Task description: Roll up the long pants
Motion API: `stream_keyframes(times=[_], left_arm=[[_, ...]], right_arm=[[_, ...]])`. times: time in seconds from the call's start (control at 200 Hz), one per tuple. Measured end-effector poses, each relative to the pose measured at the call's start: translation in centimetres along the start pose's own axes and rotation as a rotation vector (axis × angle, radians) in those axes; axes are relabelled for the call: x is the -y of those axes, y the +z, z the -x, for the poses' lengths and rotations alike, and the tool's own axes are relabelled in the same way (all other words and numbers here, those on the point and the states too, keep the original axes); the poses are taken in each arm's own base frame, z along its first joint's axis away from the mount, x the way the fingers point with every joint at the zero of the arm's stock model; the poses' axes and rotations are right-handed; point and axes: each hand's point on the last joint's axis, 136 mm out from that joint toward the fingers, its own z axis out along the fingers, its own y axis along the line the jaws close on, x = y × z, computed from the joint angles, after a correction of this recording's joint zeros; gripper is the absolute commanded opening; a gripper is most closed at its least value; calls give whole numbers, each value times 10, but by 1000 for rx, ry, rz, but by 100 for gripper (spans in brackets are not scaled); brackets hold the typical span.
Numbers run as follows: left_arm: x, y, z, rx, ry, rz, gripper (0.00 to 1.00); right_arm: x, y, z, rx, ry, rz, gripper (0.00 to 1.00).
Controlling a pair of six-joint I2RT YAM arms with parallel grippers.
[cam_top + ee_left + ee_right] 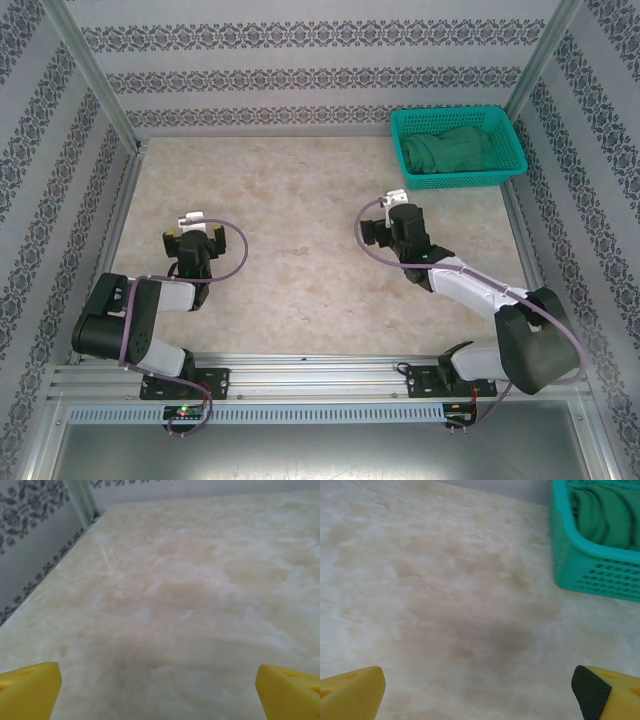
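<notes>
The long pants [450, 150] lie bundled in green folds inside the teal mesh basket [512, 140] at the table's far right corner. The right wrist view catches them [605, 515] over the basket's wall [600, 575] at the upper right. My right gripper [397, 203] hovers open over bare table, short of the basket and to its left; its yellow fingers [355, 690] stand wide apart with nothing between them [479, 685]. Over the left half of the table my left gripper [193, 222] is open too, and it holds nothing [159, 685].
The marble-patterned table [300, 260] is walled by patterned panels on three sides, with metal posts [90, 70] at the back corners. The left wall's foot runs along the upper left of the left wrist view [45, 570].
</notes>
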Motion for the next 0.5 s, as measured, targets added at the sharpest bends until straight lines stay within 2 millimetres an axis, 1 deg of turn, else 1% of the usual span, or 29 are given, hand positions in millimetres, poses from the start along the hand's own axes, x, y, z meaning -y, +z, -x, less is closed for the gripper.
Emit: stream_keyframes(times=[0.07,0.115,0.155,0.225,0.26,0.335,0.415,0.465,0.5], left_arm=[[6,-3,3,35,-6,-41,100],[10,-5,2,56,-3,-68,100],[15,-3,-5,53,10,-91,100],[22,0,-21,-8,35,-139,100],[25,1,-20,-8,34,-157,100],[27,7,-9,7,24,-177,100],[31,9,-1,23,18,-196,100],[32,9,-1,22,18,-203,100],[33,9,-2,17,19,-206,100]], right_arm=[[13,0,-3,5,0,-43,98],[23,-1,-1,21,15,-65,97],[32,-5,1,41,28,-84,98],[48,-12,5,79,39,-119,98],[56,-16,6,96,39,-138,98],[73,-21,5,128,60,-179,97],[101,-23,-10,143,108,-236,97],[117,-21,-29,134,141,-273,97],[124,-19,-41,121,156,-289,97]])
